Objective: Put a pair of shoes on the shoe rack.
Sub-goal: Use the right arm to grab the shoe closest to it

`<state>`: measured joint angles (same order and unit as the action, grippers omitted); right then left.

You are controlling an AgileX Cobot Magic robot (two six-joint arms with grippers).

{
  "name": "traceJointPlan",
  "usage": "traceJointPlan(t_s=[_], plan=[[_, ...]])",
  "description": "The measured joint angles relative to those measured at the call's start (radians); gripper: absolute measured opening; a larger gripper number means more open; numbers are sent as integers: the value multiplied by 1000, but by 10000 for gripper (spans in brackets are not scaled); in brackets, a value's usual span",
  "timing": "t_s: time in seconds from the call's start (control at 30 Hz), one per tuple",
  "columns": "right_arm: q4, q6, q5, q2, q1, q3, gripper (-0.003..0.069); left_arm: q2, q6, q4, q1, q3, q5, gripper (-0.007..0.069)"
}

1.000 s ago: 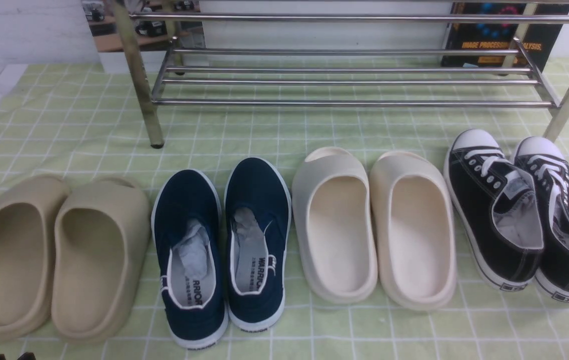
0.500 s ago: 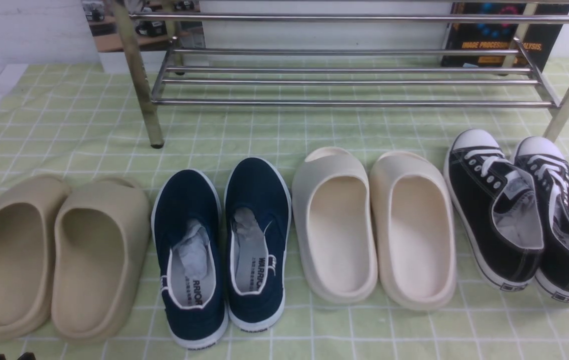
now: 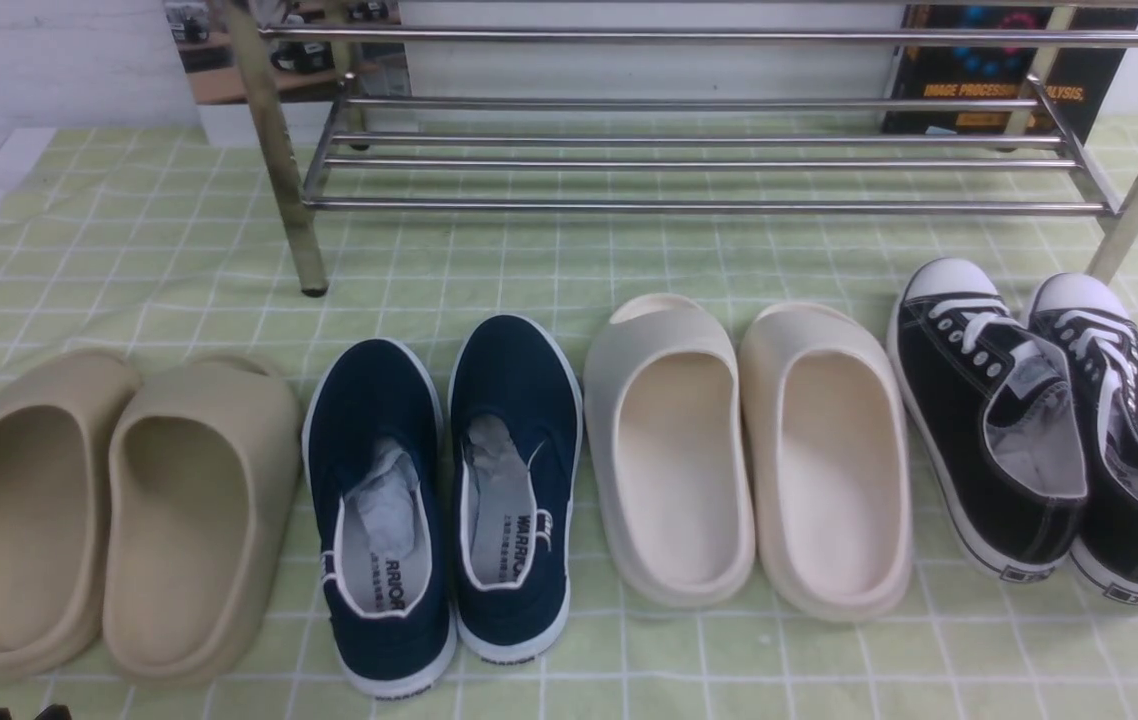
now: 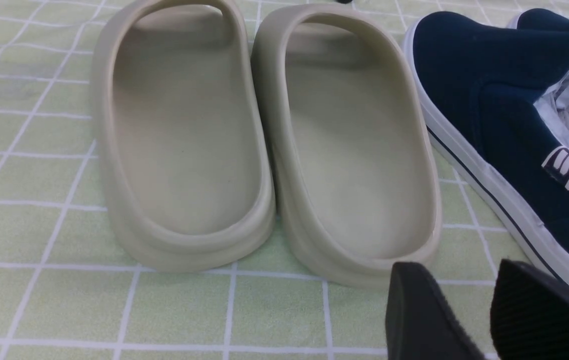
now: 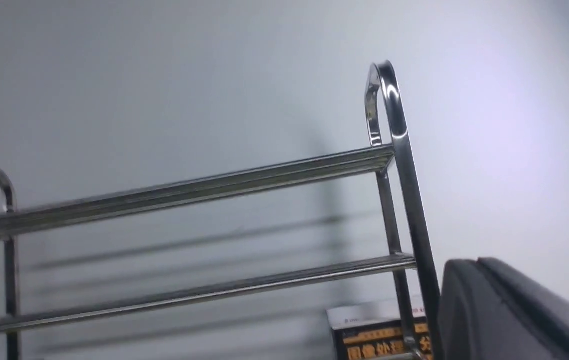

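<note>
The pair of black canvas sneakers (image 3: pixel 1039 430) with white toe caps and white laces lies at the right end of the shoe row, toes toward the shoe rack (image 3: pixel 699 207). The chrome rack stands at the back, and its tubes also show in the right wrist view (image 5: pixel 189 192). My left gripper (image 4: pixel 457 280) is open and empty, low over the cloth in front of the beige slides. Only its tips show at the front view's bottom left (image 3: pixel 24 714). My right gripper (image 5: pixel 479 265) is shut and empty, raised and pointing at the rack's upper tubes. It is outside the front view.
From left to right lie beige foam slides (image 3: pixel 119 510), also in the left wrist view (image 4: pixel 264 140), navy slip-ons (image 3: pixel 439 480) and cream slides (image 3: pixel 749 450). All sit on a green checked cloth (image 3: pixel 129 250). A black box with orange print (image 3: pixel 999 70) stands behind the rack's right end.
</note>
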<state>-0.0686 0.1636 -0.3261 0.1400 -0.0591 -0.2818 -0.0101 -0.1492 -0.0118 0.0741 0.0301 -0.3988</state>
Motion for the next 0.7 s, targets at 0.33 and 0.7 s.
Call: traceJointPlan(t_s=[0.33,0.7], plan=[[-13,-152,759,600,0,-463,9,0,0,0,0,0,0,239],[-153,-379,1116,1074,156,-652,27,0,0,0,0,0,0,239]])
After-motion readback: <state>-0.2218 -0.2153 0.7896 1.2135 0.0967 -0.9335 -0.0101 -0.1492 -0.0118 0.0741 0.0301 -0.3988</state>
